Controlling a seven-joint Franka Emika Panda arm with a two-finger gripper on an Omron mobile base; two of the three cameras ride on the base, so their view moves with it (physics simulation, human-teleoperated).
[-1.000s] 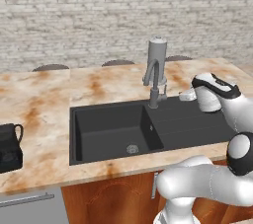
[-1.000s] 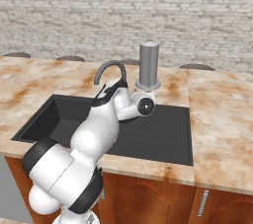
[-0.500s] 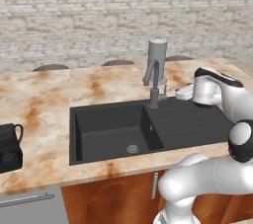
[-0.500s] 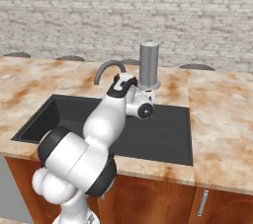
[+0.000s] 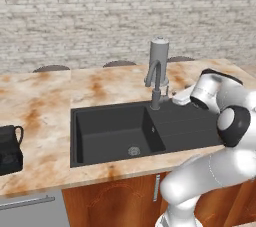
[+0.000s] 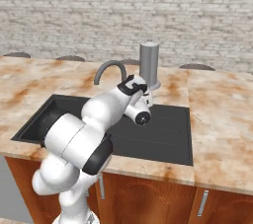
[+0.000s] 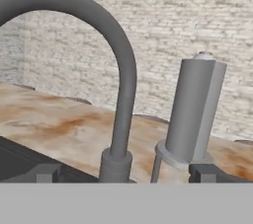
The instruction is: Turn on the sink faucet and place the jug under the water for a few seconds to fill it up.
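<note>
Jaws wide beside unbranded sink faucet (image 7: 118, 94)

The arm (image 5: 210, 171) was glossy white, built of rounded, bulbous segments. Dark grey to black caps and bands marked the joints, one round black disc at the elbow. The gripper (image 7: 123, 173) carried two small, dark, blocky fingertips (image 7: 47, 172). No cables were discernible.
</note>
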